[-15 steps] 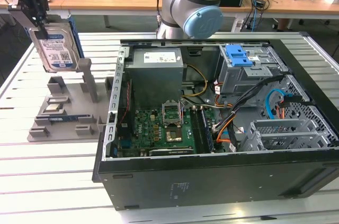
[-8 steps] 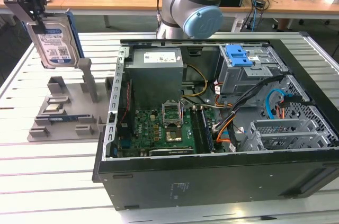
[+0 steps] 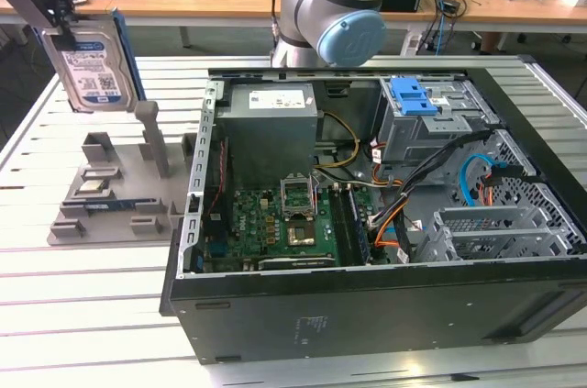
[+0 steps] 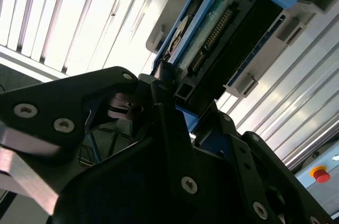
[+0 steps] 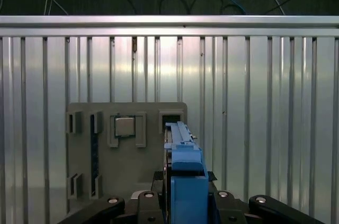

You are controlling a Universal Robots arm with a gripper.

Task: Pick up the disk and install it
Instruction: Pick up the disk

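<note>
My claw (image 3: 62,32) is closed on the disk (image 3: 94,65), gripping its upper end. In the first wrist view the blue side rail (image 5: 186,171) stands between my jaws. The disk hangs upright, clear above the grey fixture (image 3: 110,195) at the exterior view's left, well apart from the open computer case (image 3: 367,315). Judgement: pick-up complete, installation outstanding. Installing calls for aligning the rails squarely with the drive cage (image 3: 417,136).
</note>
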